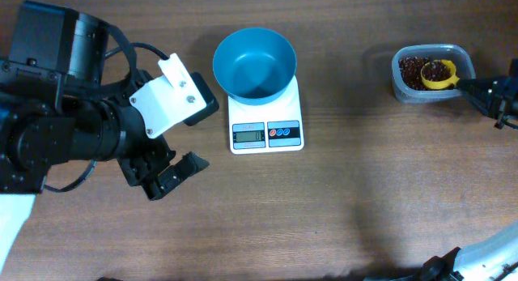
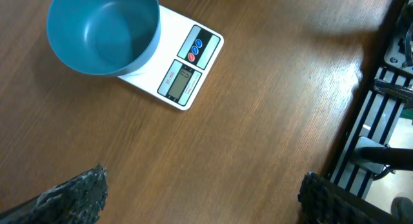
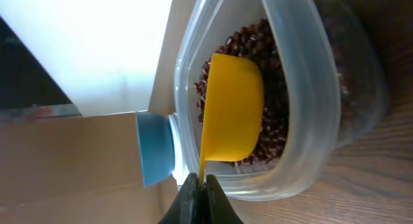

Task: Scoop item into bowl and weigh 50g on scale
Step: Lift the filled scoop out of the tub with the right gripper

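Note:
The blue bowl (image 1: pixel 254 62) stands on the white scale (image 1: pixel 265 119) at the table's middle back; both show in the left wrist view, the bowl (image 2: pixel 103 30) and the scale (image 2: pixel 187 72). The bowl looks empty. Reddish-brown beans (image 1: pixel 414 72) lie in a clear tub (image 1: pixel 427 51) at the far right. My right gripper (image 3: pixel 200 188) is shut on the handle of a yellow scoop (image 1: pixel 439 73), whose cup (image 3: pixel 232 108) sits in the tub on the beans (image 3: pixel 274 88). My left gripper (image 1: pixel 167 174) is open and empty, left of the scale.
In the right wrist view the bowl (image 3: pixel 155 150) shows beyond the tub (image 3: pixel 310 95). A black rack (image 2: pixel 387 121) stands past the table's edge in the left wrist view. Bare wood lies in front of the scale.

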Tool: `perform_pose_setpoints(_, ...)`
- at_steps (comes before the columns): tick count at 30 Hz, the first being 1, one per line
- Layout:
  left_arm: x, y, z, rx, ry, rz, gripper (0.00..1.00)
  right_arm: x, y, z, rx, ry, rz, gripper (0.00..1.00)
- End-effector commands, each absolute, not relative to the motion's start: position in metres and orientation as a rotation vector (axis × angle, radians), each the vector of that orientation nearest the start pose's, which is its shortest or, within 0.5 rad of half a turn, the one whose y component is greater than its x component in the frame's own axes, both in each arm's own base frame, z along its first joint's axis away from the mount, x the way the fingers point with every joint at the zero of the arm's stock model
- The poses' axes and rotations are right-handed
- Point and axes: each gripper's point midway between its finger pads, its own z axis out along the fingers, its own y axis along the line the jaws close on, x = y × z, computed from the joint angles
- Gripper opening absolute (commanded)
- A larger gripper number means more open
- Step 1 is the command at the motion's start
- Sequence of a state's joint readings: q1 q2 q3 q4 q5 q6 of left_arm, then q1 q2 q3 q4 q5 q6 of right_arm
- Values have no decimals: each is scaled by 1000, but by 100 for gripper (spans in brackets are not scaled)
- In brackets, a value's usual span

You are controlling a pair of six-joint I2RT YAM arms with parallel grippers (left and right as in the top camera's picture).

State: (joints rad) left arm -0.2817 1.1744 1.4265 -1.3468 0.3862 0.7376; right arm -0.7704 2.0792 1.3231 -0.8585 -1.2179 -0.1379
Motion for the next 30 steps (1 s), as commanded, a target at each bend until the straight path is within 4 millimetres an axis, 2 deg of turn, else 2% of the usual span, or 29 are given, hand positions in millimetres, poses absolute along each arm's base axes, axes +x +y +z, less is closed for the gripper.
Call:
perform_pose_setpoints(1,218,-132,269,1372,2177,-362,99,373,-134,94,703,2064,1486,4)
perform_pose_setpoints(6,218,-132,269,1372,2177,-362,99,376,-132,110,572,1966,1508,4)
perform_pose_setpoints(10,218,-132,269,1372,2177,-362,99,377,-131,119,560,1912,1547,4)
perform_pose_setpoints(15,218,-132,269,1372,2177,-362,99,371,-129,112,608,1931,1558,4)
perform_pose_setpoints(18,218,-132,269,1372,2177,-362,99,356,-131,105,643,1867,1579,4)
perform_pose_setpoints(20,218,-132,269,1372,2177,-362,99,349,-140,108,657,1803,1580,4)
perform_pose_setpoints(22,218,-132,269,1372,2177,-362,99,349,-144,116,657,1741,1603,4)
perform_pose_setpoints(30,218,-132,269,1372,2177,-362,99,353,-141,116,575,1753,1562,4)
